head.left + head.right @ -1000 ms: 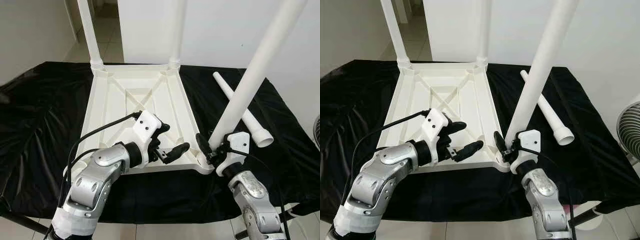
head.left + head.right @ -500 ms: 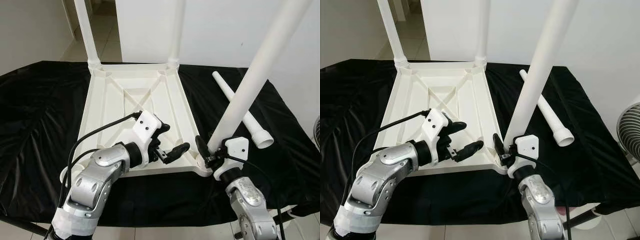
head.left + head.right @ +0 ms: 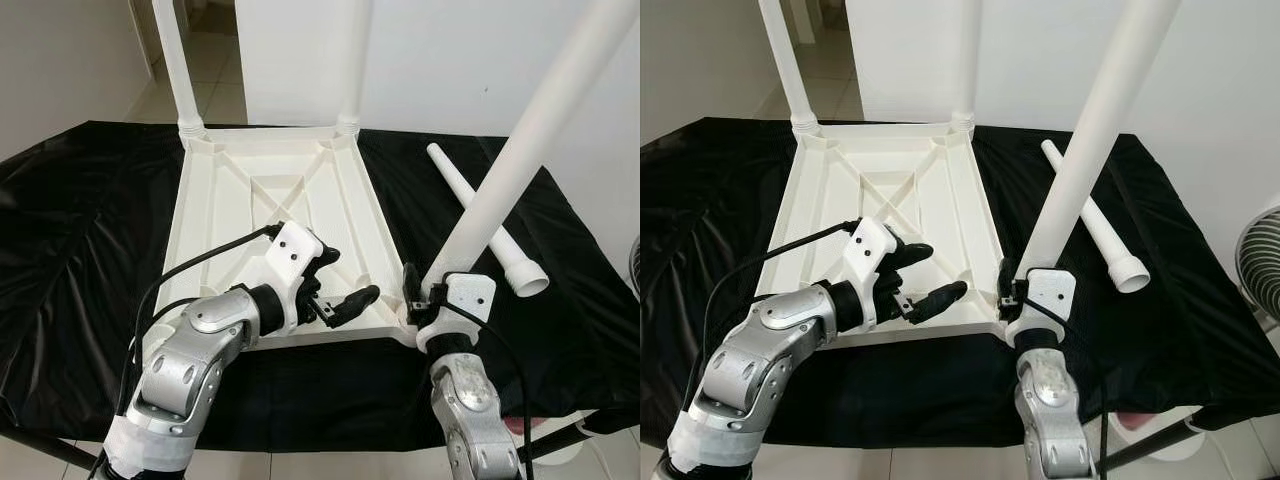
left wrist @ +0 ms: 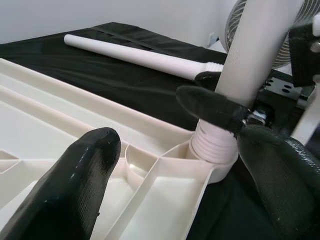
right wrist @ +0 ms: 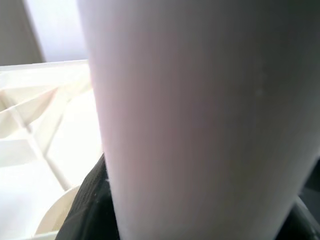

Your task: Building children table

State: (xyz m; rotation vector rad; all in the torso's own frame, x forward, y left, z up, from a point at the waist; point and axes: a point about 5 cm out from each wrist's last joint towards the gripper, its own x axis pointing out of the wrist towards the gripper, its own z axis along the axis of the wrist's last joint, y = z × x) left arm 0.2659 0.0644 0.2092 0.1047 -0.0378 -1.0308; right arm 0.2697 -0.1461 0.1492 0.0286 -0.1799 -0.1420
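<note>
A white plastic table top (image 3: 220, 200) lies upside down on a black cloth. Two white legs (image 3: 172, 60) (image 3: 352, 60) stand in its far corners. My right gripper (image 3: 428, 295) is shut on a third white leg (image 3: 520, 160) just above its base. That base sits at the near right corner socket (image 4: 215, 145), and the leg leans up to the right. A fourth leg (image 3: 515, 262) lies loose on the cloth at the right. My left gripper (image 3: 340, 282) is open over the top's near edge, left of that socket, holding nothing.
The black cloth (image 3: 80, 230) covers the whole work table and hangs over its front edge. A fan (image 3: 1260, 260) stands beyond the right side. A white wall rises close behind the far legs, with tiled floor at the back left.
My right forearm has swung left beneath the held leg, and the leg leans slightly more to the right. The left arm holds its place.
</note>
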